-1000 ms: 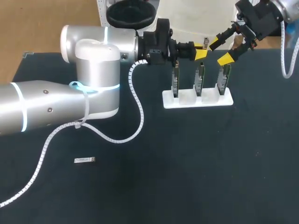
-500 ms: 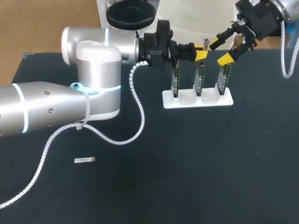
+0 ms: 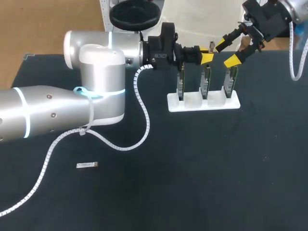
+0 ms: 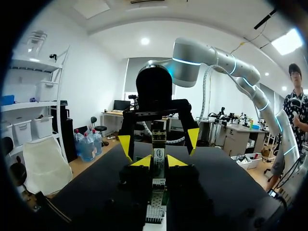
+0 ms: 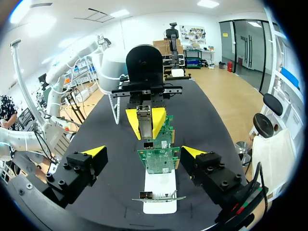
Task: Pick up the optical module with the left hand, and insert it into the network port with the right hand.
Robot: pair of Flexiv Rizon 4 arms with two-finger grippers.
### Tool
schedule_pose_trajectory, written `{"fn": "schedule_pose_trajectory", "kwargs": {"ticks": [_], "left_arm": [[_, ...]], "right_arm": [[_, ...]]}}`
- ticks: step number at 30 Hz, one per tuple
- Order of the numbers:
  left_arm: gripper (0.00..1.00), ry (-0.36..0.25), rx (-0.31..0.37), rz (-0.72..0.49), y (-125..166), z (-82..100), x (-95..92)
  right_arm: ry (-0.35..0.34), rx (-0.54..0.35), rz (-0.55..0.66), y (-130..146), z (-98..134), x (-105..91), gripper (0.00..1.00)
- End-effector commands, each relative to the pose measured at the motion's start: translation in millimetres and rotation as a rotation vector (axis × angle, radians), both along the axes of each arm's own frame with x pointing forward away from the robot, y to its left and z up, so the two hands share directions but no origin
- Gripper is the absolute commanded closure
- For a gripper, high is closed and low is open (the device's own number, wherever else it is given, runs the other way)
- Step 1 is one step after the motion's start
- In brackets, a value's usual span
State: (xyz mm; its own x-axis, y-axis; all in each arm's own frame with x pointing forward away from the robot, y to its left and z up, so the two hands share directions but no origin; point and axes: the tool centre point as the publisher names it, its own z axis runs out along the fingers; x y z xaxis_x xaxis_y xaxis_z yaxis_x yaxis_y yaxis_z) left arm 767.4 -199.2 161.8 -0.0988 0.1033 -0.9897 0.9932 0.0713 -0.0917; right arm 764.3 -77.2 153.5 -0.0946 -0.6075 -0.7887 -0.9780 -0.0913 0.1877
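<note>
Left gripper at upper middle of the head view, clamped on a small optical module, right gripper spread wide at upper right, 3 circuit boards upright in a white stand on the dark worktop, spare module lying lower left.

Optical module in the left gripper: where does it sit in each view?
Head view: optical module in the left gripper, near the green boards.
Left wrist view: optical module between its own yellow tips.
Right wrist view: optical module in the left gripper, above the boards.
Shared landmark: white stand holding the boards.
</note>
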Motion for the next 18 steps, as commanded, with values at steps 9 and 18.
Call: {"fn": "schedule_pose_trajectory", "kwargs": {"ticks": [9, 18], "left_arm": [[1.00, 0.001, 0.002, 0.003, -0.4, 0.4, -0.3], [1.00, 0.001, 0.002, 0.003, -0.4, 0.4, -0.3]], "right_arm": [[-0.020, 0.008, -0.004, 3.4, 6.8, 3.3, 0.00], [-0.065, 0.015, 0.022, 12.6, 23.8, 0.3, 0.00]]}}
